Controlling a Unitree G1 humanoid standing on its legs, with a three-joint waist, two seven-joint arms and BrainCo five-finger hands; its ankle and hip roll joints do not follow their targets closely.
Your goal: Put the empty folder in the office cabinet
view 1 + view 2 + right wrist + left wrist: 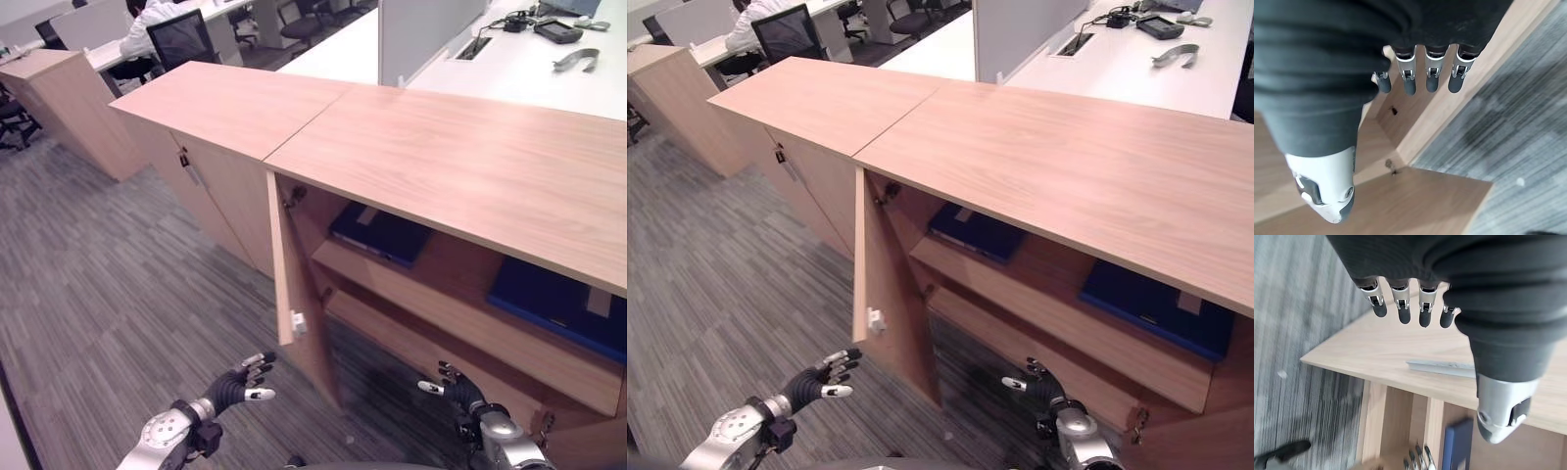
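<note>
Right now both hands hang low in front of the office cabinet (460, 162), and neither one holds anything. The left hand (238, 385) sits out over the grey carpet (118, 284), just left of the cabinet's open door (287, 264), its fingers straight and spread a little, thumb apart. The right hand (456, 389) is down by the cabinet's lowest level, below the shelf, fingers relaxed and apart, palm bare in its own wrist view.

Two dark blue folders lie inside the cabinet, both flat on the upper shelf (431, 294) under the wooden top. One blue folder (382, 233) rests toward the door side of the cabinet, with a pale label at its back edge. The second blue folder (558, 302) lies further to the right along the same shelf, partly tucked under the top's front edge. Both folders are well above the hands and apart from them, nothing touching. Which of the two is the empty one I cannot tell.

One door stands swung outward, edge toward the camera, a small white catch (298, 321) on its inner face. Beyond the cabinet top, a white desk (529, 73) carries a few small dark items.
</note>
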